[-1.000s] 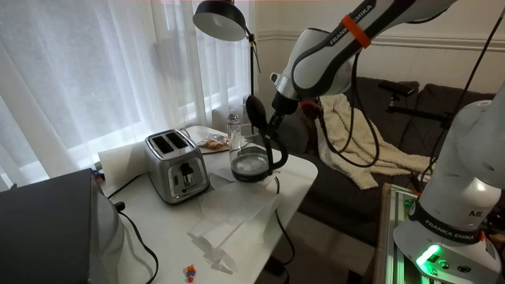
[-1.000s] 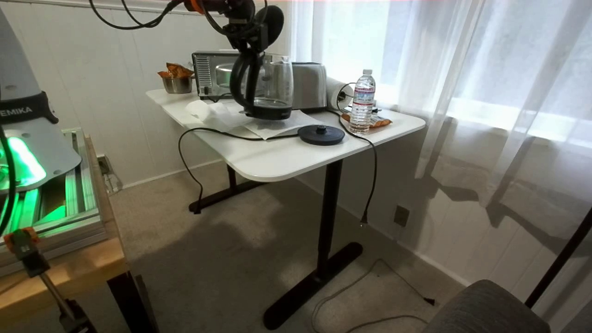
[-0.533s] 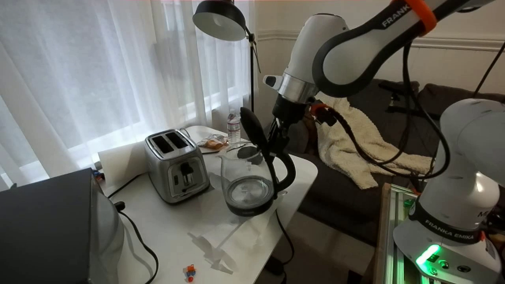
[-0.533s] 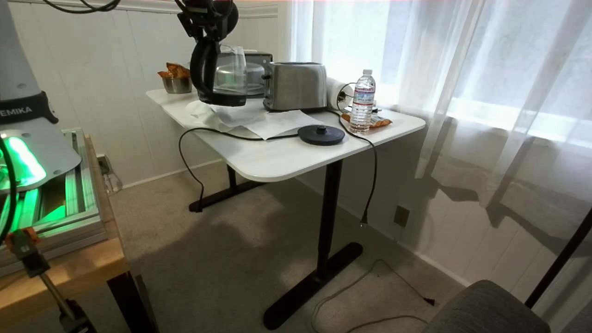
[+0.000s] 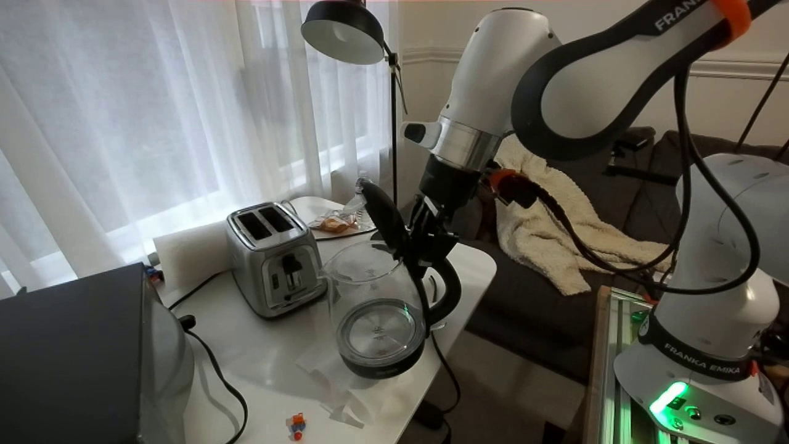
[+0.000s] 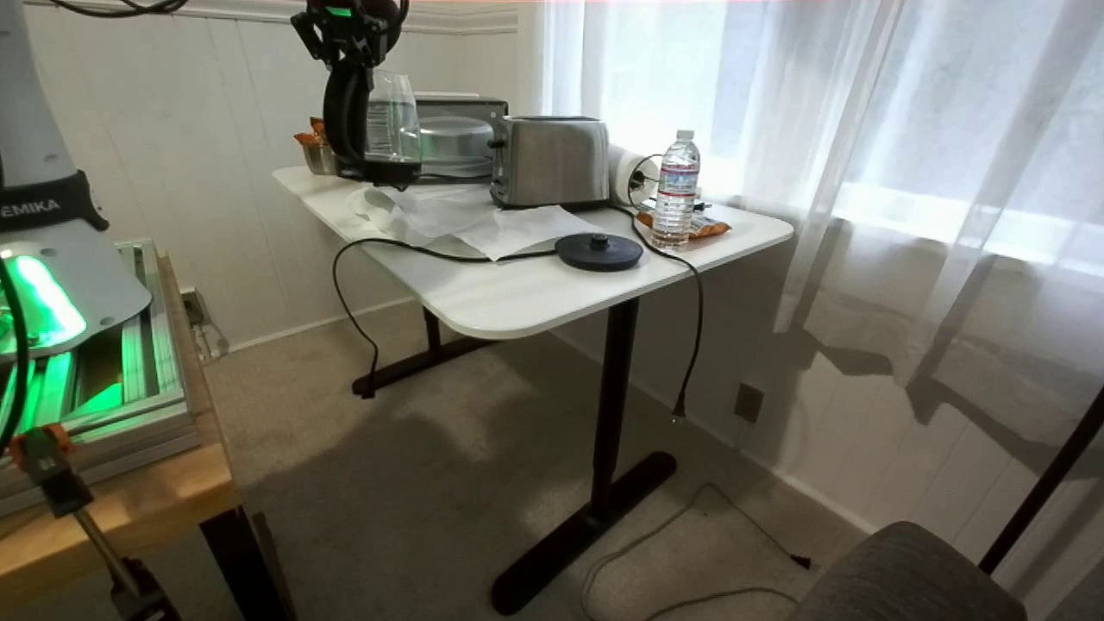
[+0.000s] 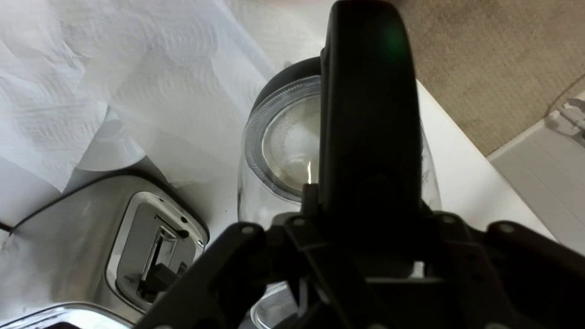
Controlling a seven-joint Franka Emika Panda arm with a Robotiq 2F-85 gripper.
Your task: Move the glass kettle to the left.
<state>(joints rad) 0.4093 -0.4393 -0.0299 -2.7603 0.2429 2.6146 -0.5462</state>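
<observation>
Pale curtains [image 5: 142, 117] back a white table [image 5: 265, 357], above which the rounded clear-glass kettle [image 5: 377, 317] hangs, long axis nearly upright, spout toward the silver two-slot toaster [image 5: 277, 253], black looped handle [image 5: 454, 290] toward the white robot base [image 5: 703, 394]. The black gripper [image 5: 428, 250] clenches that handle. The kettle has just shifted farther from the flat black disc [image 6: 598, 254], toward the dark box-shaped oven [image 5: 74, 345].

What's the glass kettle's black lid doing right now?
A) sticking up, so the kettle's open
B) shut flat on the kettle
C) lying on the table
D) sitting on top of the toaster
A: in an exterior view, the black lid is tilted up on the handle side of the glass kettle, leaving its top uncovered.
</observation>
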